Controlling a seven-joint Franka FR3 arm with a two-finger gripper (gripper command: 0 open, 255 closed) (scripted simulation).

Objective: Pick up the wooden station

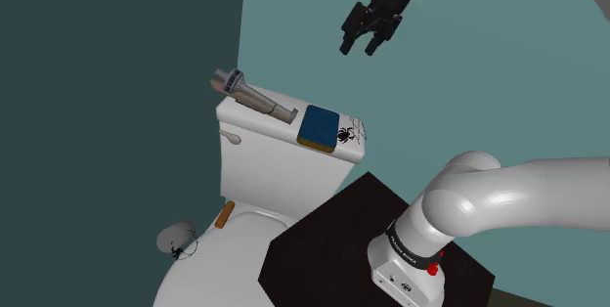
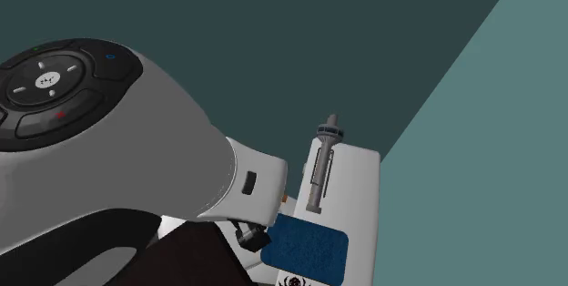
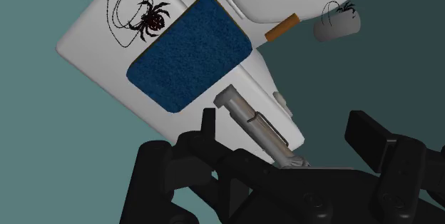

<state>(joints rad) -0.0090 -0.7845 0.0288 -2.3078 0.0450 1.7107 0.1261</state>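
One grey-brown station [image 1: 252, 97] lying on toilet tank [image 1: 274, 153], teal walls [image 1: 293, 21], pincer [image 1: 359, 49] released

Teal walls [image 1: 108, 70] meet; white toilet [image 1: 269, 168] in corner.

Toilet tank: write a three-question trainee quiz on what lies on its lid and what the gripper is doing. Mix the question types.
1. True or false: the gripper is shut on the station.
2. Which thing lies on the tank lid between the station and the spider figure? A) blue sponge B) cup C) brush
3. Fill in: the station is not upright; it lies on its ___.

Key: 1 false, it hangs open above the tank; 2 A; 3 side.
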